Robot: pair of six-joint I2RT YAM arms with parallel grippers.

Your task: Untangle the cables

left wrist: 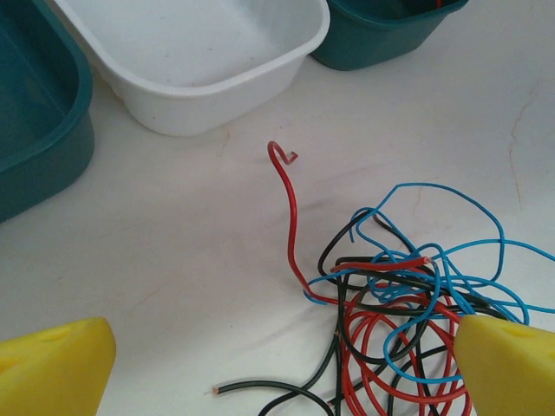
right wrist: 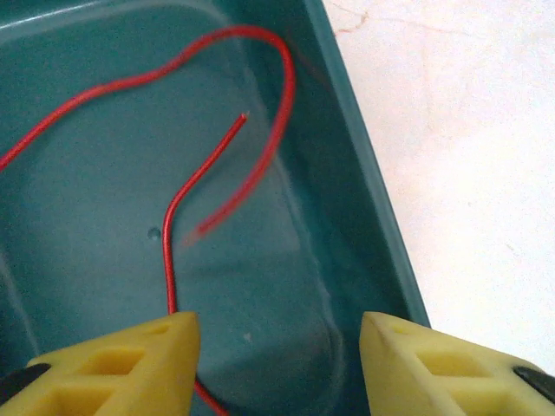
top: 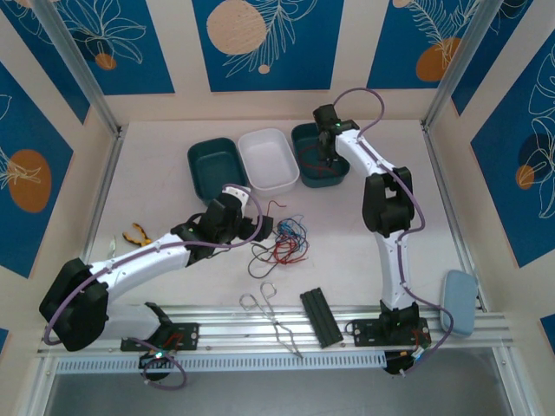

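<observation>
Your left jaws, the nearer pair, hang wide open; the cables lie tangled just ahead and right, toward the near edge of the tabletop. Your right jaws stand parted above a red cable in the far-edge tray.

top view high, looking down on table; wrist views close, both catching right teal tray.

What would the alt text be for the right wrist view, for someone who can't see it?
A loose red cable lies curled inside a teal tray. The right end effector hangs above it, yellow fingers apart, one beside the cable. Pale table shows on the right.
</observation>
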